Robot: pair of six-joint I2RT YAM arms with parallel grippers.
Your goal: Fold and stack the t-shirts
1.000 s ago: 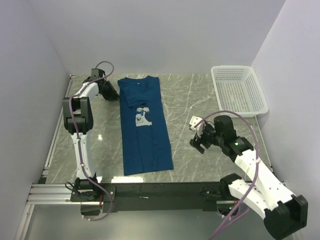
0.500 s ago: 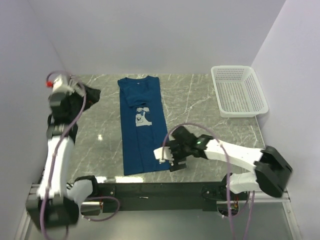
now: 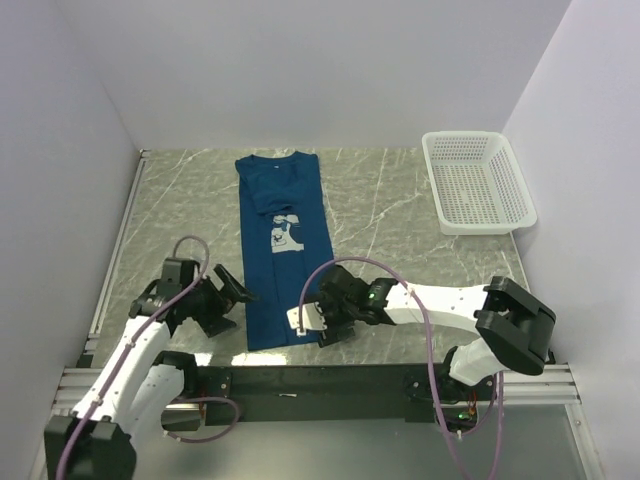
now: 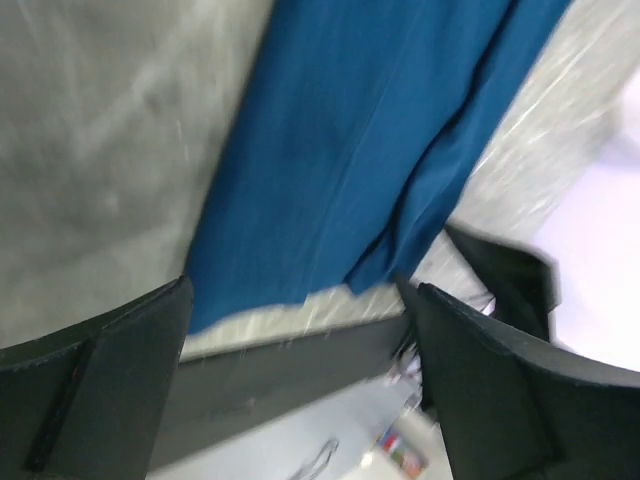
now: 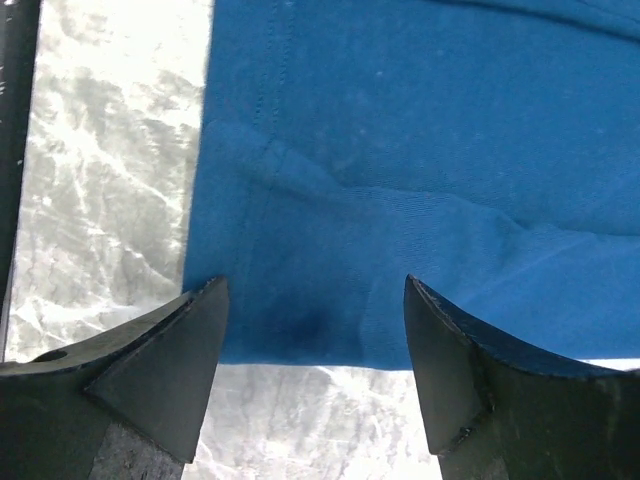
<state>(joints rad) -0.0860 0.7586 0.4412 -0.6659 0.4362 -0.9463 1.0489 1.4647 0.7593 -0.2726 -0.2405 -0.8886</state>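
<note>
Item: one dark blue t-shirt (image 3: 285, 250), folded lengthwise into a long narrow strip and lying flat on the marble surface (image 3: 400, 220). You will find it left of centre, collar toward the far edge, hem close to the near edge, with the white print (image 3: 285, 233) facing up in the farther half. Your left hand (image 4: 295, 290) is low over the surface near the near edge, just beside the strip's left long edge by the hem. Its fingers are spread wide with nothing between them but the view of cloth. The wrist picture is blurred, so you cannot tell whether a finger touches fabric. Your right hand (image 5: 315, 283) sits at the hem's right end, reaching in from the right. Its fingers are apart and straddle the hem edge, with blue cloth and a strip of bare marble showing between the tips. Contact with the cloth cannot be judged. Also present: a white mesh basket (image 3: 478, 180) in the far right corner, well apart from the shirt.
</note>
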